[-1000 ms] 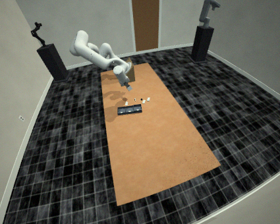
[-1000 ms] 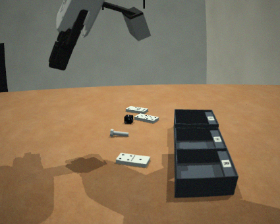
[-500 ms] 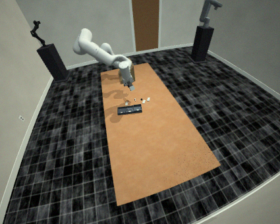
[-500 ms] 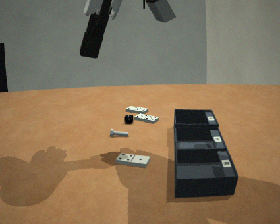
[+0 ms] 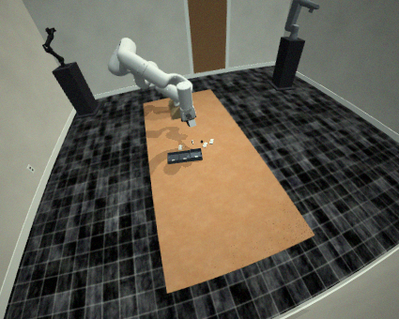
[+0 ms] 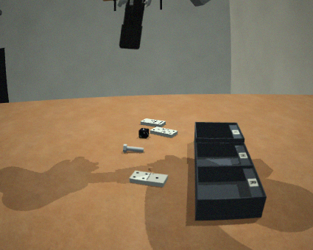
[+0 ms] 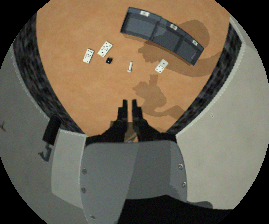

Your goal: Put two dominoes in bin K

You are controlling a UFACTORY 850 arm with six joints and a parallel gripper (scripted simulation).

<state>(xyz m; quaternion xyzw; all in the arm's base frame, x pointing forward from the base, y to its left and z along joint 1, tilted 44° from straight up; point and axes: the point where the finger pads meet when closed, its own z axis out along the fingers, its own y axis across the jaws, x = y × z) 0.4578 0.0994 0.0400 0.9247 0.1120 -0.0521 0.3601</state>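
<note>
Three white dominoes lie on the table: two side by side at the back (image 6: 153, 122) (image 6: 163, 131) and one nearer the front (image 6: 149, 178). A row of three dark bins (image 6: 226, 166) stands to their right; each has a small label, and the letters are too small to read. My gripper (image 6: 130, 45) hangs high above the table, well behind the dominoes, partly open with nothing between the fingers. In the wrist view the slightly parted fingers point toward the table, with the dominoes (image 7: 104, 48) (image 7: 160, 67) and the bins (image 7: 163, 33) far ahead.
A black die (image 6: 143, 133) sits beside the two back dominoes. A grey bolt (image 6: 132, 148) lies between the die and the front domino. All the bins look empty. The arm's shadow falls across the front domino and the bins.
</note>
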